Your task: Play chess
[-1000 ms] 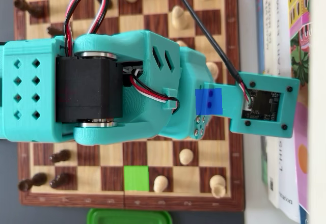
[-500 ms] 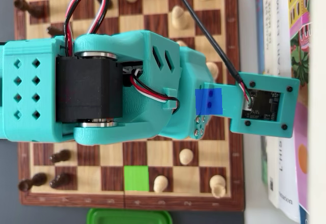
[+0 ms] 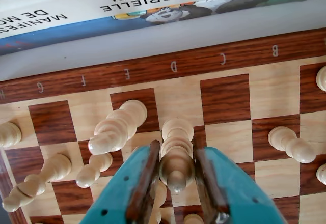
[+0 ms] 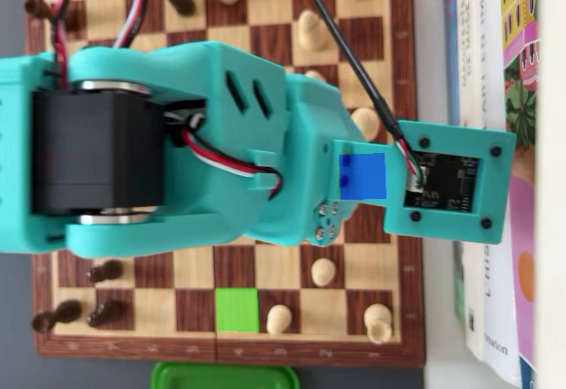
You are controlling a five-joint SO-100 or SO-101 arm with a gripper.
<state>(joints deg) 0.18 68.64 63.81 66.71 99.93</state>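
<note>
In the wrist view my teal gripper (image 3: 175,151) comes in from the bottom edge. Its jaws press on both sides of a tall light wooden chess piece (image 3: 177,132), which stands upright near the board's D file. I cannot tell whether its base touches the chessboard (image 3: 224,99). Other light pieces stand close by: a tall one (image 3: 116,127) to the left and a pawn (image 3: 291,143) to the right. In the overhead view the arm (image 4: 203,150) covers the middle of the board (image 4: 402,124) and hides the gripper and the held piece. A blue square (image 4: 363,177) and a green square (image 4: 236,309) are marked.
Books (image 3: 153,2) lie along the board's far edge in the wrist view and along its right side in the overhead view (image 4: 495,71). Dark pieces (image 4: 104,271) stand at the left of the board, light pieces (image 4: 323,271) at the right. A green lid (image 4: 221,377) lies below the board.
</note>
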